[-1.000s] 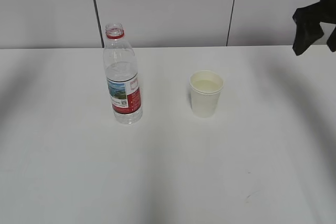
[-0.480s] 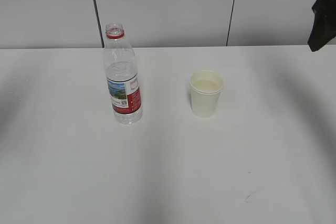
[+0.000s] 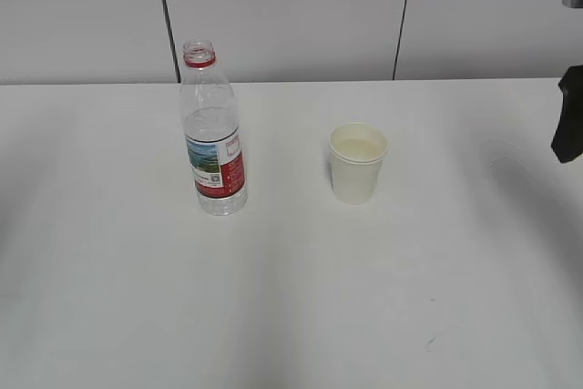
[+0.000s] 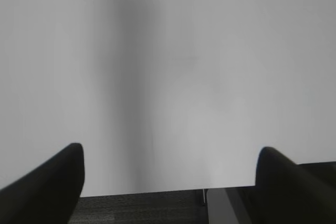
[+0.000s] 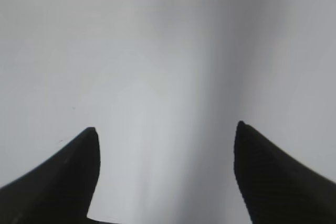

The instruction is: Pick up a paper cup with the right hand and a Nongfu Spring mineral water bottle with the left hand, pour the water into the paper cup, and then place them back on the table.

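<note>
- My right hand (image 5: pixel 165 177) has its jaws spread wide, nothing between them; left hand (image 4: pixel 170 182) likewise, over the table (image 3: pixel 291 316) edge.
- Paper cup (image 3: pixel 357 163) stands upright, well off to my right hand's left; looks to hold liquid, thin-walled, crushable. Grip mid-wall, gently.
- Nongfu Spring mineral water bottle (image 3: pixel 212 134) beyond it, capless, slick; take below the label.
- Plenty of bare room around both.
</note>
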You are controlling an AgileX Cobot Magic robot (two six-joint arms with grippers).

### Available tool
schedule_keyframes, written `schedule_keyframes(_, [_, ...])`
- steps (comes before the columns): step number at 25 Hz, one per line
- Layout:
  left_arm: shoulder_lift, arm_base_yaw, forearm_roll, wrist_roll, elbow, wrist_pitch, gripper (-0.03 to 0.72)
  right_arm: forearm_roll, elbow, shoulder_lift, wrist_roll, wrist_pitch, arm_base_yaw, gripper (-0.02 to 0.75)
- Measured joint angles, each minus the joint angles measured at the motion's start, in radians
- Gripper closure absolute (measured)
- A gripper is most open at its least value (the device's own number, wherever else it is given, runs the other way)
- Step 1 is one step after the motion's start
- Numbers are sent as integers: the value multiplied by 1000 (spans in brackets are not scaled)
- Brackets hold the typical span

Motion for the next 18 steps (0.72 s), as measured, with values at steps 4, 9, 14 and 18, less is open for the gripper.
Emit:
schedule_keyframes(4, [-66,0,-34,-2,77,1,95,0,64,-44,0,0,0,153])
schedule_keyframes(9, [-168,0,-65,-3,172,2,95,0,124,-111,0,0,0,153])
schedule_keyframes(14, [-289,0,-63,-5,250,2,104,0,168,-187,0,0,0,153])
schedule_keyframes(18, [-379,0,-64,-5,318,3,132,0,207,-228,0,0,0,153])
